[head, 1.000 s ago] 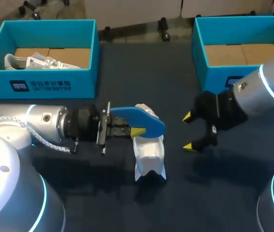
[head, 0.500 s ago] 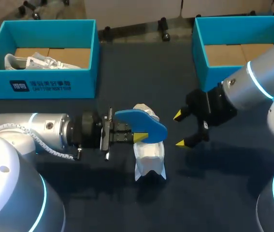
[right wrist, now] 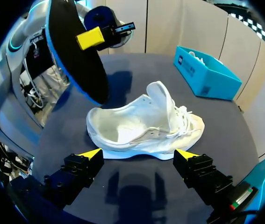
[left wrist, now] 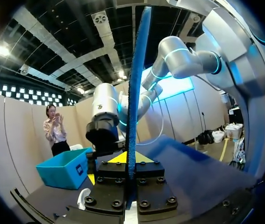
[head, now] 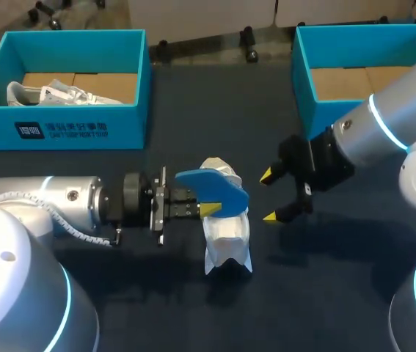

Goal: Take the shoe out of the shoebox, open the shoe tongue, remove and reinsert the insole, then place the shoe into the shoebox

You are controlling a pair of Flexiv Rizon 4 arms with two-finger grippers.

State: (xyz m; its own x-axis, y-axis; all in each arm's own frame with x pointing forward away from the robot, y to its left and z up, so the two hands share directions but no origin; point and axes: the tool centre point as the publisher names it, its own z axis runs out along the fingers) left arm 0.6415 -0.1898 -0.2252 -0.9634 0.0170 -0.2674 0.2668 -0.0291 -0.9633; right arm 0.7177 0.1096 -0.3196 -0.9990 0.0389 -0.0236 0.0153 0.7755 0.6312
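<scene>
A white shoe [head: 227,233] lies on the dark table with its tongue raised, and it shows whole just ahead of my fingers in the right wrist view [right wrist: 146,123]. My left gripper [head: 205,210] is shut on a blue insole [head: 213,188], holding it in the air over the shoe's heel end. In the left wrist view the insole [left wrist: 133,93] stands edge-on between that gripper's [left wrist: 131,157] fingers. My right gripper [head: 269,196] hangs open just to the right of the shoe, nothing between its fingers [right wrist: 139,154]. From there the insole [right wrist: 74,51] looks dark, above the shoe's heel.
A blue shoebox [head: 61,128] at the back left holds a second white shoe [head: 46,94]. Another blue shoebox [head: 318,110] stands at the back right, behind my right arm. Bare table lies in front of the shoe.
My right gripper has moved left, closer to the shoe, still open. My left gripper has shifted slightly with the insole in it. The shoe has not moved.
</scene>
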